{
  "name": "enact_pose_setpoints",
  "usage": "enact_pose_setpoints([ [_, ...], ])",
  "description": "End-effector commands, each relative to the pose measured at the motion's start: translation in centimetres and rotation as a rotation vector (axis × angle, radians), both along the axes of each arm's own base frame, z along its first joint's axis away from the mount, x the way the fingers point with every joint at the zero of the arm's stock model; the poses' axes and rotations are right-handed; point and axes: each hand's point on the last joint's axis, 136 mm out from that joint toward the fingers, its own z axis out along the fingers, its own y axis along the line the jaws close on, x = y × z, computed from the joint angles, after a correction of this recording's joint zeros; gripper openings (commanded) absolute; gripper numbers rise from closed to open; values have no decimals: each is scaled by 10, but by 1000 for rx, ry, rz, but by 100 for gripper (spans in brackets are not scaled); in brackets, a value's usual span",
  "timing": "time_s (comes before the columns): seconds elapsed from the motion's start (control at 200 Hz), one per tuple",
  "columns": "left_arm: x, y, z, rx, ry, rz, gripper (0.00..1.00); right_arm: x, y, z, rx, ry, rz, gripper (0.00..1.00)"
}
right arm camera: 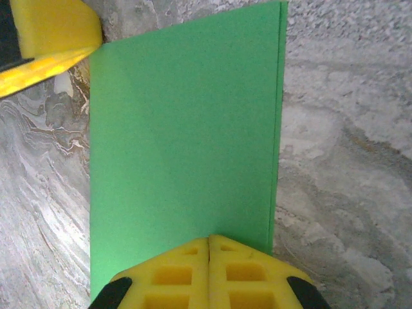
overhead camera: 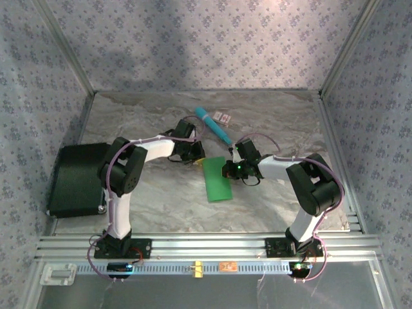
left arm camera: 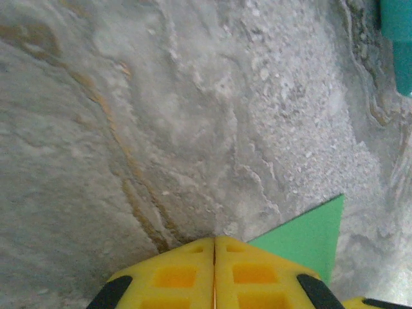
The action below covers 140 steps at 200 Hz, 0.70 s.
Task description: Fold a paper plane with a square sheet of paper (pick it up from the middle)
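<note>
Overhead, the table [overhead camera: 270, 116] is a grey marbled slab boxed in by patterned walls [overhead camera: 206, 45] on three sides, with a ribbed metal rail [overhead camera: 212, 244] along the near edge where both arms are bolted. Near the middle lies the green sheet of paper [overhead camera: 217, 180], flat and folded to a rectangle; the right wrist view shows two layers along one edge. The left gripper [left arm camera: 214, 241] has its yellow pads pressed together with no gap, right at one corner of the sheet. The right gripper [right arm camera: 209, 239] is likewise closed, its tips over the sheet's edge nearest it; whether either one pinches the paper I cannot tell. A teal stick [overhead camera: 214, 125] lies just beyond the left gripper, a black case [overhead camera: 77, 180] sits at the table's left edge, and bare slab lies open on the near side and to the right
</note>
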Motion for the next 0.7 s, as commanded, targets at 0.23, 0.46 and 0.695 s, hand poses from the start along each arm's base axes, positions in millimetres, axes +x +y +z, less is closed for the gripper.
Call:
enact_pose_setpoints([
  [0.23, 16, 10, 31, 34, -70, 10, 11, -36, -35, -40, -160, 156, -26, 0],
  [0.46, -21, -21, 57, -58, -104, -115, 12, -33, -35, -38, -156, 152, -35, 0],
  [0.695, -63, -53, 45, -144, -45, -205, 11, -34, -36, -39, -160, 152, -40, 0],
])
